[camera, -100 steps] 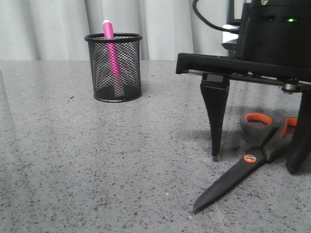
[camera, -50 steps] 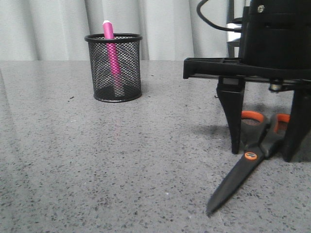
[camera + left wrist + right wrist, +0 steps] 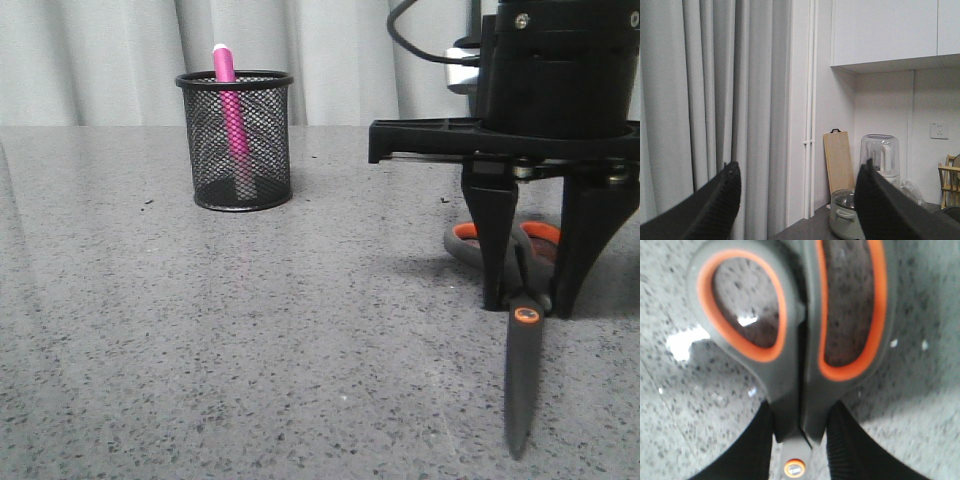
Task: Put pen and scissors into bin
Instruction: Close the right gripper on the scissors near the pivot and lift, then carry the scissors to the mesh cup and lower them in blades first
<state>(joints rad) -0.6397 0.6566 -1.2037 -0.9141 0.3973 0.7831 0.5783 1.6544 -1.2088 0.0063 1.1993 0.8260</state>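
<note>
The pink pen (image 3: 230, 110) stands inside the black mesh bin (image 3: 268, 150) at the back left of the table, its white cap above the rim. The scissors (image 3: 520, 380) lie flat on the table at the right, blades pointing toward the front edge and orange-lined loops (image 3: 742, 310) toward the back. My right gripper (image 3: 527, 305) reaches straight down over them, and its fingers (image 3: 845, 440) press both sides of the grey handle neck just behind the orange pivot screw (image 3: 794, 468). My left gripper (image 3: 800, 167) is open and empty, raised and facing the room.
The grey speckled table (image 3: 200, 350) runs back to a pale curtain (image 3: 100, 60). Past the left gripper, a pot (image 3: 845, 220), a wooden board (image 3: 839, 160) and a glass jar appliance (image 3: 880, 155) stand on a far counter.
The right gripper's fingers closed from wide apart onto the scissors' neck. The scissors swung from lying diagonally to pointing straight at the front edge. Pen and bin did not move.
</note>
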